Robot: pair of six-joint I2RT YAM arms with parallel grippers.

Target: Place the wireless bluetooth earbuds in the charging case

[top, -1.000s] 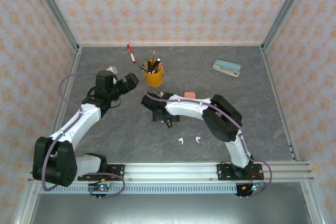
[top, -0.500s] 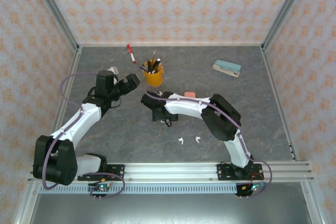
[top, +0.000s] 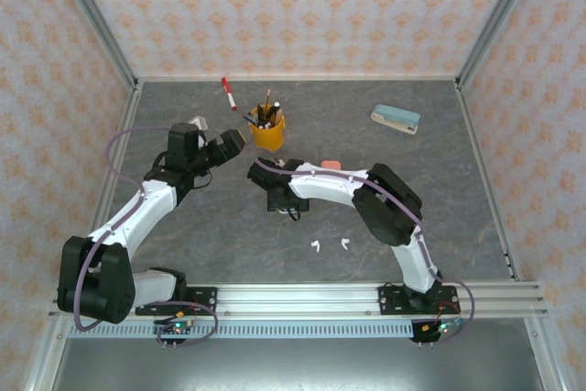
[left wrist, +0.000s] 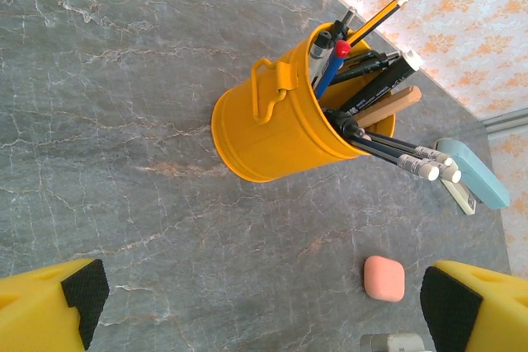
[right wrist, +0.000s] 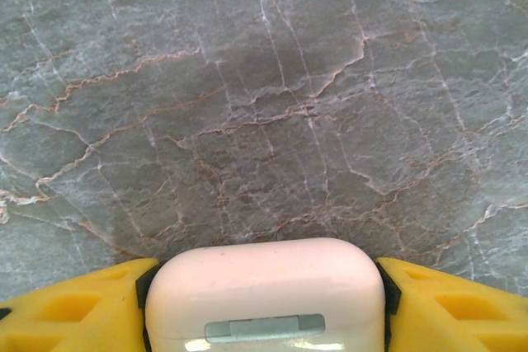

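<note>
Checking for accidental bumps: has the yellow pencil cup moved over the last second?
No. In the top view the yellow pencil cup stands in the same place, with the same gap to the red marker.

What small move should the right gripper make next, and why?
Probably close slightly more before lifting: the right gripper straddles the pale pink charging case, tight at both sides, yet a firm grip is not evident.
</note>
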